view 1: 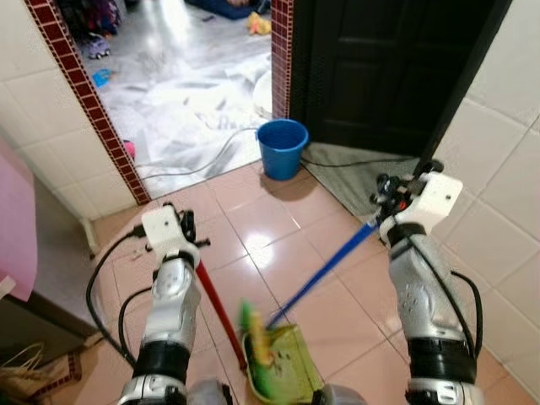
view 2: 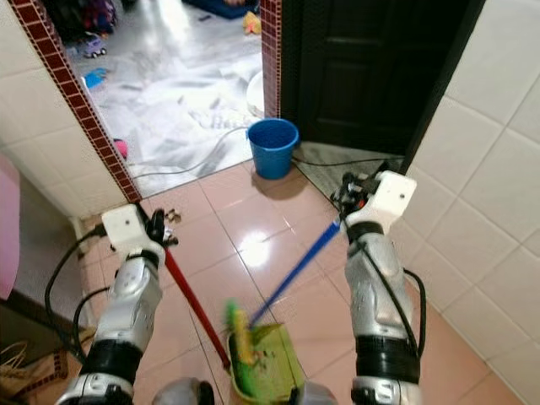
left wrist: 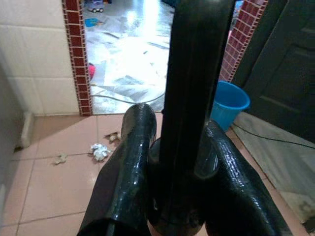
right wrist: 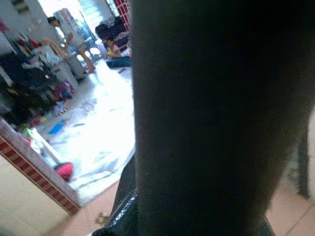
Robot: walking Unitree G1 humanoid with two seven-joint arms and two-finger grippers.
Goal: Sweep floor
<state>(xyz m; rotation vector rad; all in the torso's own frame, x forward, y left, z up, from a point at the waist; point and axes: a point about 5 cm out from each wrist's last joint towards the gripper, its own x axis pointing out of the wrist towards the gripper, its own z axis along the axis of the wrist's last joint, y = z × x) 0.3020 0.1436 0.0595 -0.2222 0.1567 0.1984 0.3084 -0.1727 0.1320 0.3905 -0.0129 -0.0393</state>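
My left gripper is shut on the top of a red handle that slants down to the left edge of a green dustpan on the pink tiles between my arms. My right gripper is shut on a blue handle that runs down to a green and yellow brush head standing at the dustpan. Small specks lie inside the pan. In the left wrist view two black fingers clamp a dark shaft. Crumpled paper and a dry leaf lie on the tiles ahead.
A blue bucket stands by the brick-edged doorway, with a dark door to its right. A cable trails across the shiny grey floor beyond. White tiled walls close in on both sides. Two people are in the far room.
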